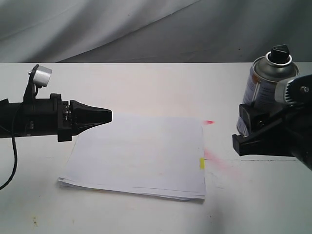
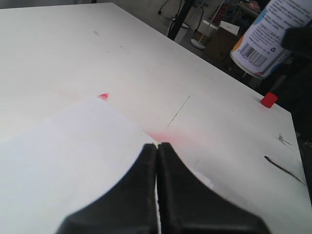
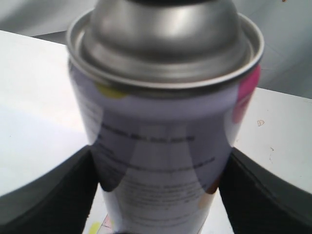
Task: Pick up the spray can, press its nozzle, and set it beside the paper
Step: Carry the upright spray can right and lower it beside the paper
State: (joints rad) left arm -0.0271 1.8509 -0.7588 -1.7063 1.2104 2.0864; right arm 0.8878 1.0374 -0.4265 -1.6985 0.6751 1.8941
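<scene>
The spray can (image 1: 265, 90) stands straight up, its long side going up and down. The round silver top faces up, and the little black nozzle (image 1: 280, 52) sits on the very top. I cannot tell which way the spray hole looks.

The can is off to the right of the paper (image 1: 141, 156), near the paper's far right corner but not touching it. In the left wrist view the can's bottom seems to hang a bit above the table (image 1: 146, 78).

The right pincer (image 1: 253, 124) grips the can low down. One black finger (image 3: 48, 195) is on each side of the can, pressing on the label.

The left pincer (image 2: 157, 146) is closed tight, tips together, with nothing in it. It hangs flat by the paper's far left corner, pointing toward the can.

The paper lies flat on the table. Its yellow tab (image 1: 202, 163) sticks out on the right edge. A small red spot (image 1: 209, 122) is on the table just past the paper's far right corner. A pink smear (image 1: 214, 160) is right beside the tab.
</scene>
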